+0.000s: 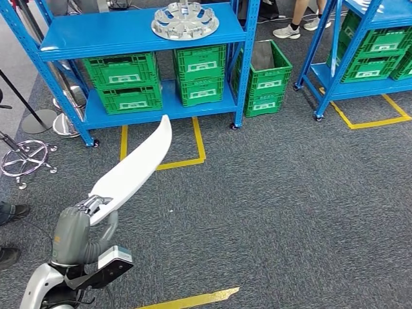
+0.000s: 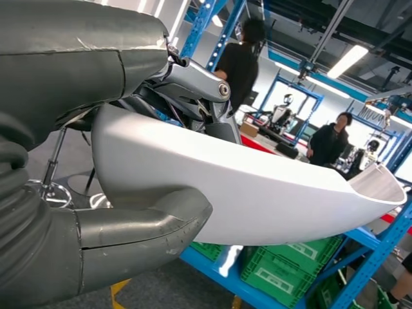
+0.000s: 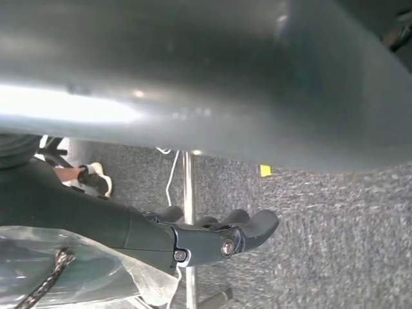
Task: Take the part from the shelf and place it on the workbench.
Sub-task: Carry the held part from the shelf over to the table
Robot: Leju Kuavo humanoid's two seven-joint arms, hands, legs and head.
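My left hand (image 1: pixel 80 228) grips one end of a long, curved white part (image 1: pixel 138 167), which slants up and away over the grey carpet toward the blue shelf (image 1: pixel 136 32). In the left wrist view the grey thumb (image 2: pixel 145 225) lies under the white part (image 2: pixel 252 187) and the darker fingers close over its upper edge. My right hand (image 3: pixel 208 235) hangs above the carpet with its dark fingers loosely extended and nothing in them.
A silver disc-shaped part (image 1: pixel 185 20) lies on the shelf top, with green crates (image 1: pixel 123 80) below and two stacked on the floor beside it. A second blue shelf (image 1: pixel 340 77) stands right. A chair base (image 1: pixel 24 158) and a person's shoes (image 1: pixel 9 212) are at left.
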